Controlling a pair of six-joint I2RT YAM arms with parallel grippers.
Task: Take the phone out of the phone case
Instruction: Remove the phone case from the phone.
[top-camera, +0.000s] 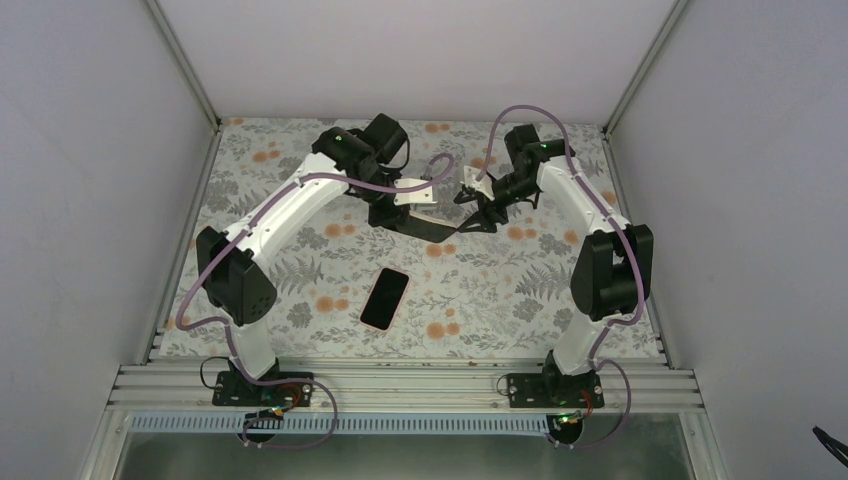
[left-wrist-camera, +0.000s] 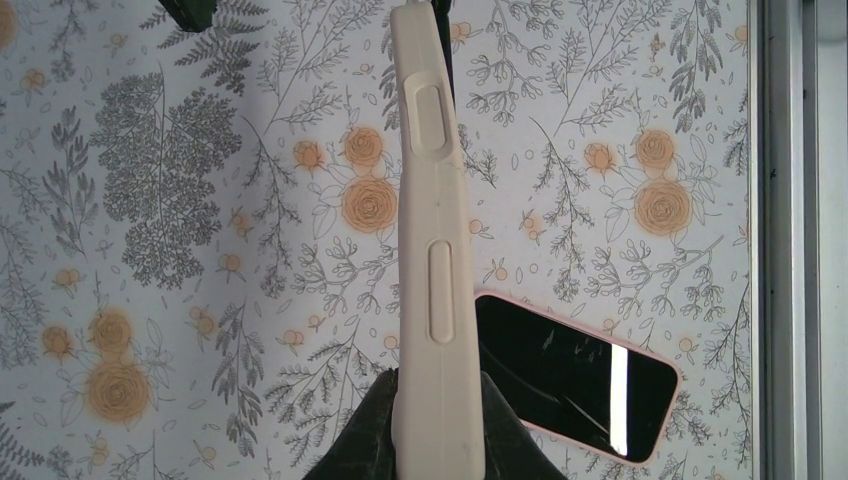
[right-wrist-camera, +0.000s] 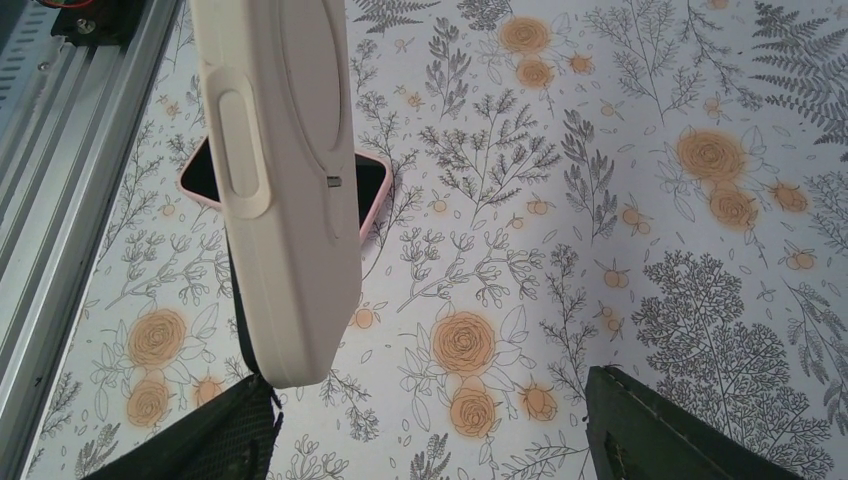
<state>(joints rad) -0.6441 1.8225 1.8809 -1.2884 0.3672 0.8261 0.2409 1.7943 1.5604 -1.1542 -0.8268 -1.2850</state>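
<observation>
Top view, arms: you are reaching both the left arm (top-camera: 290, 205) and the right arm (top-camera: 580, 200) to the far middle of the floral mat (top-camera: 520, 290), with their wrists facing each other.
Top view, phone: the phone (top-camera: 385, 298) is lying screen up on the mat, well apart from both wrists and on the near side of them. Its long axis is running near to far, and it is sitting closer to the left arm.
Left wrist view, grip: the left gripper (left-wrist-camera: 440, 440) is pinching the cream phone case (left-wrist-camera: 435, 230) edge-on, jaws narrow, with the case pointing straight away from the fingers.
Left wrist view, phone: it is lying on the mat below and to the right of the case, clear of it.
Right wrist view, grip: the right gripper (right-wrist-camera: 440, 430) is standing wide and holding nothing.
Right wrist view, relation: the case is coming in from the upper left, and its rounded end is hanging just above the lower-left finger, not between the two.
Judgement: the phone is looking already out, so you are likely only parking the case.
</observation>
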